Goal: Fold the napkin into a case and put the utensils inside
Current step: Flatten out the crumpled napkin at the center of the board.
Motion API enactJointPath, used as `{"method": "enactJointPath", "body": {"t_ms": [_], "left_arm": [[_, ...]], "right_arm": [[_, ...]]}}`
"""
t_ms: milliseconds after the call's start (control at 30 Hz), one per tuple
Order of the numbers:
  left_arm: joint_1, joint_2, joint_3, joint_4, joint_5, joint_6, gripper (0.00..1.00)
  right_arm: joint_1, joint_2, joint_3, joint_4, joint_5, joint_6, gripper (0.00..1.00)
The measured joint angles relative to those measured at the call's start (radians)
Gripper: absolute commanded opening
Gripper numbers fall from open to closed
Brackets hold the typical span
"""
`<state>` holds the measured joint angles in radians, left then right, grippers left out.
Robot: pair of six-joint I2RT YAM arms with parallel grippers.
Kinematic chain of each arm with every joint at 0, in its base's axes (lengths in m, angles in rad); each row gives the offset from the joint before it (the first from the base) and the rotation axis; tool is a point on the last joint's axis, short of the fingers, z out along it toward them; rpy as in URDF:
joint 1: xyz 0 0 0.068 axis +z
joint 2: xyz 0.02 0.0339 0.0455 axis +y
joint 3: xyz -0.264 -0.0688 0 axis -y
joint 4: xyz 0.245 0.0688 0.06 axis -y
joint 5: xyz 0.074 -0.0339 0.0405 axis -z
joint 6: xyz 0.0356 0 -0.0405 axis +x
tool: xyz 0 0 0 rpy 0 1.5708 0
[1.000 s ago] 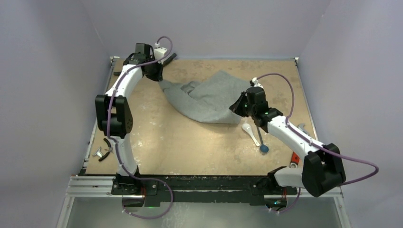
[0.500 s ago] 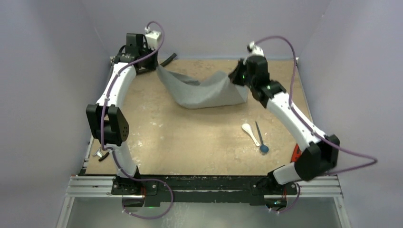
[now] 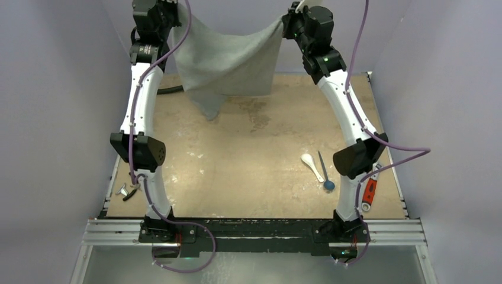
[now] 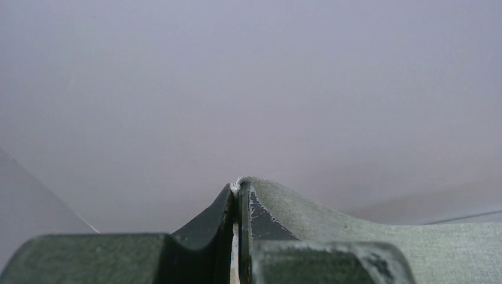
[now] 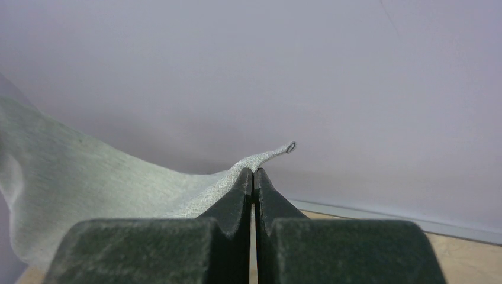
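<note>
**Pincers both clamped on the cloth's upper corners; folding not yet begun**

Top external view: the left pincer (image 3: 170, 16) and right pincer (image 3: 286, 22) each grip an upper corner of the large, thin, plain grey cloth napkin (image 3: 228, 59). It hangs between them above the far end of the mottled tan tabletop (image 3: 237, 171). Its top edge sags and one lower corner droops to a point. I judge this the spreading step. Next I need to lower the cloth flat and square, without bunching. The small glossy white spoon (image 3: 310, 165) and the thin dark stick with a round blue end (image 3: 325, 175) lie side by side near the right arm, well apart from the cloth.

Left wrist view: the dark jaws are pressed together on a thin fabric edge. The napkin (image 4: 319, 231) looks matte and finely woven.

Right wrist view: the jaws are pinched together on the napkin (image 5: 89, 171). A curled corner tip pokes past them, and the cloth falls away leftward in a soft curve.
</note>
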<state>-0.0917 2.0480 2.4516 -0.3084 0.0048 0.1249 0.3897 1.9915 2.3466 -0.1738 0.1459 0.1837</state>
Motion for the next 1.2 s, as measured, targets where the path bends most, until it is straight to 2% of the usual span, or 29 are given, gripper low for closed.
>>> {"method": "enactJointPath", "body": {"t_ms": [167,300,400,433,467,533,733,767,800,833,867,900,933,967,1000,1067,1133,1200], "left_arm": [[0.013,-0.112,-0.241,0.156,0.010,0.017,0.00],[0.026,-0.266,-0.487,0.189,0.090,0.049,0.00],[0.031,-0.447,-0.737,0.182,0.184,0.100,0.00],[0.031,-0.547,-0.856,0.147,0.233,0.136,0.00],[0.031,-0.558,-0.867,0.141,0.240,0.140,0.00],[0.031,-0.665,-0.983,0.086,0.302,0.204,0.00],[0.031,-0.905,-1.219,-0.286,0.472,0.433,0.00],[0.031,-0.929,-1.245,-0.359,0.493,0.477,0.00],[0.031,-0.949,-1.268,-0.425,0.509,0.514,0.00],[0.031,-0.964,-1.289,-0.490,0.521,0.552,0.00],[0.031,-0.974,-1.308,-0.549,0.528,0.581,0.08],[0.031,-0.979,-1.324,-0.589,0.533,0.604,0.38],[0.031,-0.981,-1.342,-0.632,0.534,0.629,0.57],[0.031,-0.979,-1.357,-0.668,0.533,0.656,0.64],[0.031,-0.971,-1.368,-0.701,0.531,0.668,0.72],[0.031,-0.942,-1.366,-0.745,0.526,0.673,0.74],[0.031,-0.889,-1.328,-0.777,0.517,0.670,0.74],[0.031,-0.821,-1.242,-0.789,0.517,0.667,0.74]], "right_arm": [[0.000,-0.086,-0.174,0.081,-0.002,-0.076,0.00],[0.002,-0.266,-0.465,0.130,-0.008,-0.097,0.00],[0.012,-0.446,-0.742,0.175,-0.015,-0.096,0.00],[0.021,-0.516,-0.847,0.186,-0.015,-0.094,0.00],[0.032,-0.576,-0.932,0.182,-0.014,-0.090,0.00],[0.068,-0.660,-1.060,0.175,-0.013,-0.077,0.00],[0.265,-0.778,-1.377,0.096,-0.011,0.058,0.00],[0.302,-0.779,-1.415,0.067,-0.006,0.090,0.06],[0.330,-0.777,-1.441,0.027,-0.006,0.119,0.18],[0.353,-0.773,-1.454,-0.016,-0.006,0.144,0.36],[0.366,-0.769,-1.455,-0.060,-0.006,0.168,0.55],[0.369,-0.768,-1.455,-0.087,-0.004,0.188,0.65],[0.369,-0.769,-1.447,-0.119,0.000,0.202,0.72],[0.367,-0.770,-1.434,-0.152,0.008,0.212,0.80],[0.366,-0.771,-1.414,-0.181,0.019,0.222,0.86],[0.362,-0.771,-1.365,-0.220,0.028,0.233,0.91],[0.361,-0.768,-1.299,-0.238,0.050,0.231,0.91],[0.352,-0.747,-1.225,-0.237,0.074,0.224,0.86]]}}
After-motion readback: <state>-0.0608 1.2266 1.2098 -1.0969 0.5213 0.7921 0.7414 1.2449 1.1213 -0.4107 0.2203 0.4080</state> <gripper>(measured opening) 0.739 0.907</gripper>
